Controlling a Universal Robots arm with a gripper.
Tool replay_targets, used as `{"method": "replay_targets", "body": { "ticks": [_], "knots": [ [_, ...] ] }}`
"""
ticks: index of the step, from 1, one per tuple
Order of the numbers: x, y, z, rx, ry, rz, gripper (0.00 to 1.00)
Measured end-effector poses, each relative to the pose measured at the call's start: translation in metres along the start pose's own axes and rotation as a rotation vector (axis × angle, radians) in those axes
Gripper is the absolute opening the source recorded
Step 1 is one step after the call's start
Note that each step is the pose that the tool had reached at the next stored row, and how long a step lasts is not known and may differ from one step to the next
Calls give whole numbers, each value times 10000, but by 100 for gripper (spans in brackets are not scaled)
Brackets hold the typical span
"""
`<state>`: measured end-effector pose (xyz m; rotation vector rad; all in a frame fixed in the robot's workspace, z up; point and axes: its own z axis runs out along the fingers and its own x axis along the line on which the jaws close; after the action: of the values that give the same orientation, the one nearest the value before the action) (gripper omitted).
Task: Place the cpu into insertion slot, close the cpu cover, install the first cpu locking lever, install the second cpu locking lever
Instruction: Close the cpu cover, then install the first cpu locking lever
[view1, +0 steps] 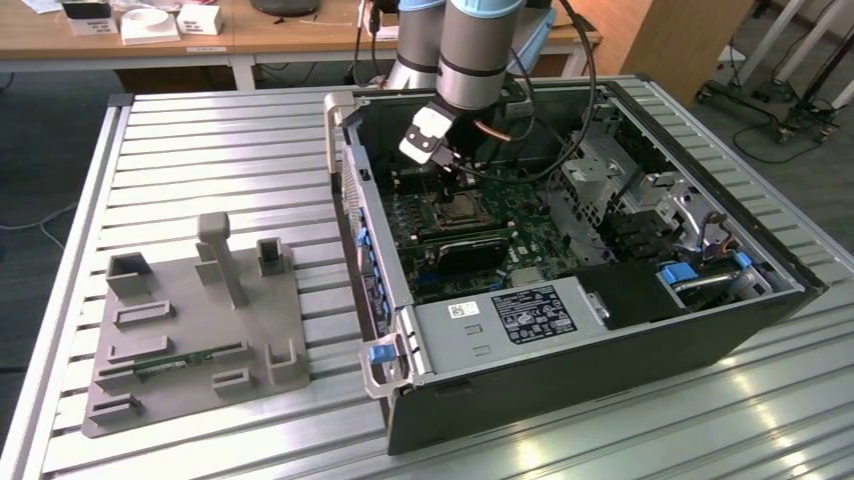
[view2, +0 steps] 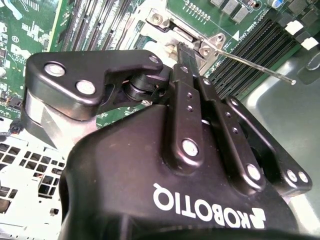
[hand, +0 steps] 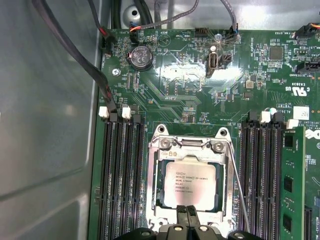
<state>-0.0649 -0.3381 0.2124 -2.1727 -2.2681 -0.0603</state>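
The cpu, a silvery square chip, lies flat in the insertion slot on the green board. It also shows inside the open computer case in the exterior view. The cpu cover, a metal frame with a window, lies down around the chip. My gripper is shut, with its black fingertips together at the socket's edge, just above the cover. From its back, the gripper points down at the socket's hinge end. A thin wire locking lever runs along one side of the socket and stands raised off the board.
Long black memory slots flank the socket on both sides. Cables run along the grey case wall. Outside the case, a grey parts fixture sits on the slatted table at the exterior view's left.
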Motion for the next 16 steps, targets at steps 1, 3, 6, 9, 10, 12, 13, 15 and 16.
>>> {"method": "replay_targets", "body": {
  "ticks": [1, 3, 6, 9, 10, 12, 13, 15, 16],
  "knots": [
    [0, 8, 0, -1, 0, 1, 11],
    [-1, 33, 1, -1, 1, 1, 11],
    [-3, 69, 3, -2, 2, 2, 11],
    [-4, 109, 4, -2, 2, 1, 11],
    [-5, 121, 4, -1, 1, 1, 11],
    [-6, 141, 5, -2, 2, 1, 11],
    [-7, 157, 5, -2, 2, 1, 11],
    [-7, 162, 5, -2, 2, 2, 11],
    [-7, 165, 5, -2, 2, 2, 11]
  ]
}}
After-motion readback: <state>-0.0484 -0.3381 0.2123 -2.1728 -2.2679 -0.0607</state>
